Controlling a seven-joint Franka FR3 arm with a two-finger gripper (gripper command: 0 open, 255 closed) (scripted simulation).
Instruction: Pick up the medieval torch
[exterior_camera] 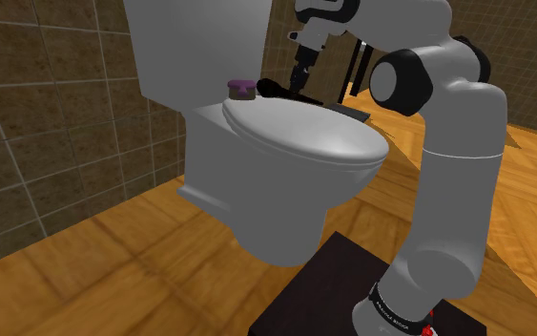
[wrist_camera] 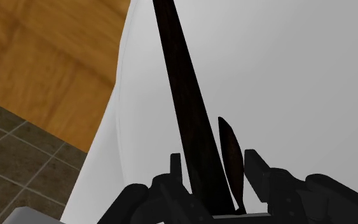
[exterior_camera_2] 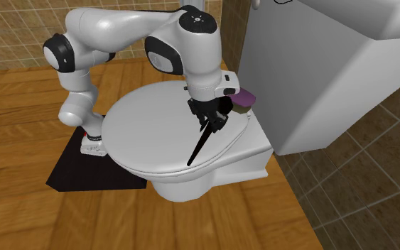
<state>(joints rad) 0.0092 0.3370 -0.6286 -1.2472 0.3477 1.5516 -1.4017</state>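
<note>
The medieval torch [exterior_camera_2: 198, 148] is a long, dark, tapering shaft with a thicker black head [exterior_camera: 268, 89]. It lies slanted over the closed white toilet lid [exterior_camera_2: 148, 128], its thin end pointing toward the lid's front. My black gripper [exterior_camera_2: 211, 124] comes down on its thick end, close to the toilet tank. In the wrist view the shaft [wrist_camera: 184, 95] runs away from the hand between the two fingers of my gripper [wrist_camera: 214, 162], which stand open, with gaps between them and the shaft. Whether the torch is off the lid, I cannot tell.
A small purple object [exterior_camera: 241, 88] sits at the back of the toilet, just beside the gripper, in front of the big white tank [exterior_camera_2: 319, 71]. The arm's black stand [exterior_camera_2: 77, 167] rests on the wooden floor beside the bowl. Brown tiled walls close in behind.
</note>
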